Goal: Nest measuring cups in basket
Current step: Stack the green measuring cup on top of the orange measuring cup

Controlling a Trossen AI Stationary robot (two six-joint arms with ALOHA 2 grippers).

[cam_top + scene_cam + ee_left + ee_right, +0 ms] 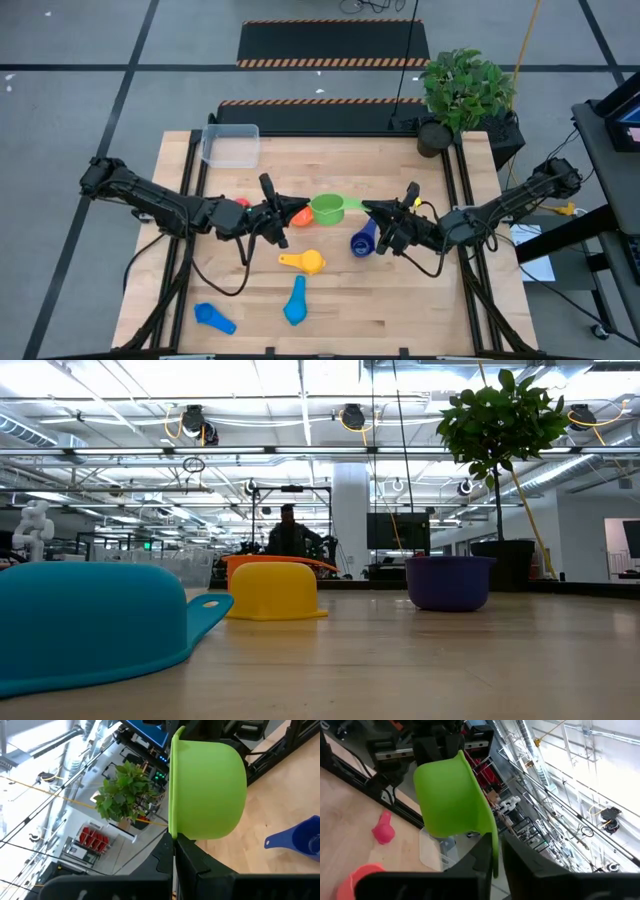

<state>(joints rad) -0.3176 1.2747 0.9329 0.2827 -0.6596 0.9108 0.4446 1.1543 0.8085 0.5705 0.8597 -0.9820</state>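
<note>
Both grippers meet over the middle of the table, with the green cup (327,208) between them. The left gripper (296,207) is closed on the cup's rim on the bowl's left side, and the right gripper (366,207) is closed on the handle, which sticks out to the right. Its wrist view shows the two dark fingers pinching the thin green handle edge, so this reads as a hand-over: two grips on one cup, probably so one arm can let go and the other carry it on.

The cup's long axis runs left to right, bowl to the left and handle to the right, and it looks lifted off the wood, since the low view does not show it.

The basket (231,144) sits at the far left corner of the table, well apart from the cup, with nothing visible in it. The other cups lie loose on the table:
- orange (300,216) and red (241,203) by the left gripper
- navy (363,241) near the right gripper
- yellow (305,262) nearer the front
- two light blue, one (296,301) near the front edge and one (214,317) at the front left

Nesting seems barely begun.
</note>
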